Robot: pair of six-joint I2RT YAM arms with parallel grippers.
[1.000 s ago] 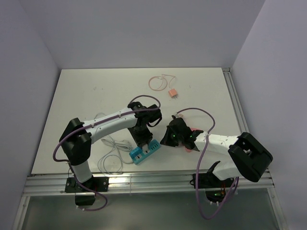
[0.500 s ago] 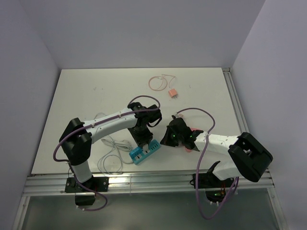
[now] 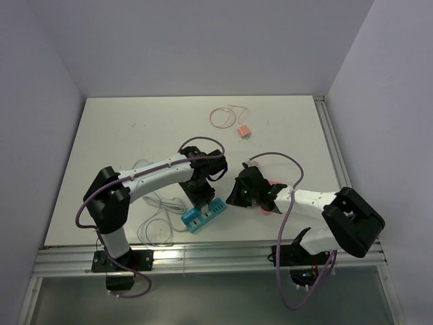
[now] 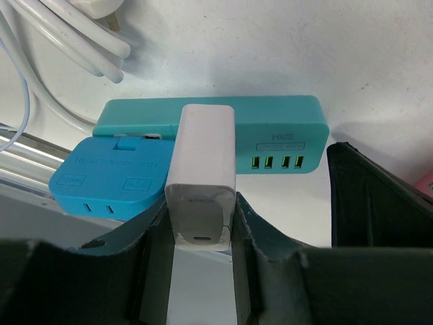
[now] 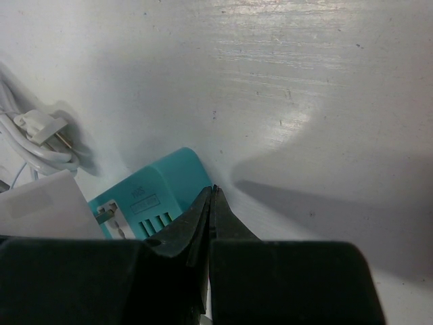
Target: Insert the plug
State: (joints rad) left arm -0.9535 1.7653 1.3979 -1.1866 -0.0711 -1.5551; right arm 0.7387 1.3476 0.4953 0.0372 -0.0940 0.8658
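Note:
A teal power strip point(image 3: 204, 214) lies near the table's front edge. It also shows in the left wrist view point(image 4: 277, 122) and the right wrist view point(image 5: 162, 189). My left gripper point(image 3: 200, 200) point(image 4: 201, 215) is shut on a white charger plug point(image 4: 203, 162) and holds it against the strip's socket face. In the right wrist view the white plug point(image 5: 40, 210) has a metal prong at the socket opening. My right gripper point(image 3: 235, 196) point(image 5: 212, 193) is shut and empty, its tip pressed against the strip's right end.
A blue adaptor point(image 4: 111, 179) sits on the strip's left end. A white cable point(image 3: 159, 218) coils to the left of it. A pink plug point(image 3: 243, 132) with a thin looped cord point(image 3: 220, 117) lies far back. The table's front rail point(image 3: 203, 254) is close in front of the strip.
My left wrist has hardly moved with the white plug in it. The strip and my right gripper have stayed in place.

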